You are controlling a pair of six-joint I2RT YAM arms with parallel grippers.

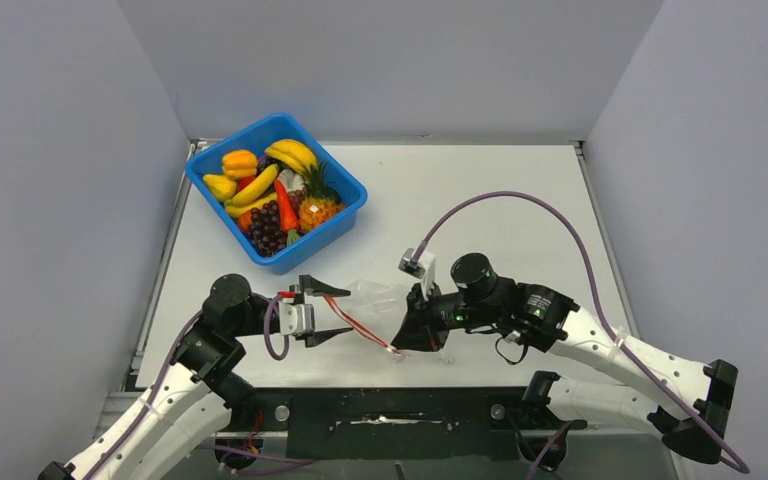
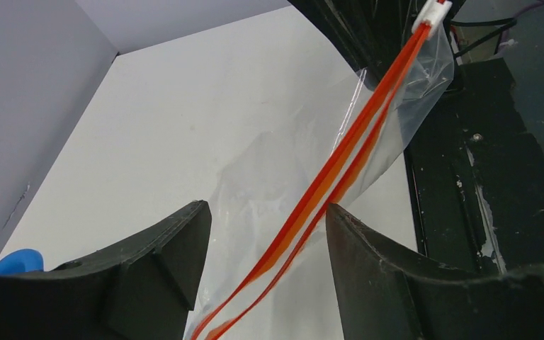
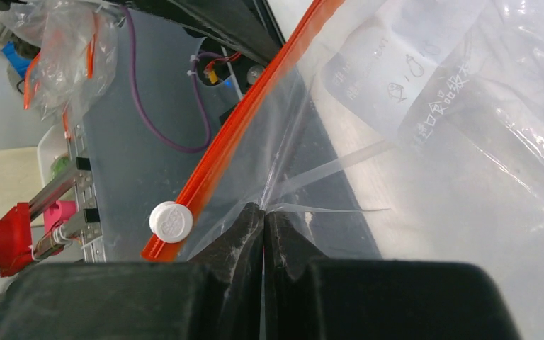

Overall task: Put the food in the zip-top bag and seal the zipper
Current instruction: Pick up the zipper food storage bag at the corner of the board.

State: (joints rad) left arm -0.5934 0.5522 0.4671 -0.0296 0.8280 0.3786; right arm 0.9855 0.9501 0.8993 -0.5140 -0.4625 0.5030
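The food [image 1: 275, 195], toy bananas, carrot, grapes, pineapple and peppers, lies piled in a blue bin [image 1: 278, 122] at the back left. The clear zip-top bag [image 1: 378, 298] hangs stretched between the two grippers near the front edge. Its red-orange zipper [image 1: 360, 328] runs diagonally. My left gripper [image 1: 345, 312] stands open, and the zipper [image 2: 326, 184] passes loosely between its fingers [image 2: 163, 262]. My right gripper [image 3: 263, 212] is shut on the bag's film just beside the zipper [image 3: 248, 120] and its white slider [image 3: 171, 222]. The bag [image 3: 432, 142] holds nothing that I can see.
The white table [image 1: 480, 220] is walled by grey panels on three sides. A black rail [image 1: 390, 415] runs along the near edge under the arms. The right arm's purple cable [image 1: 520, 200] loops over the table's middle.
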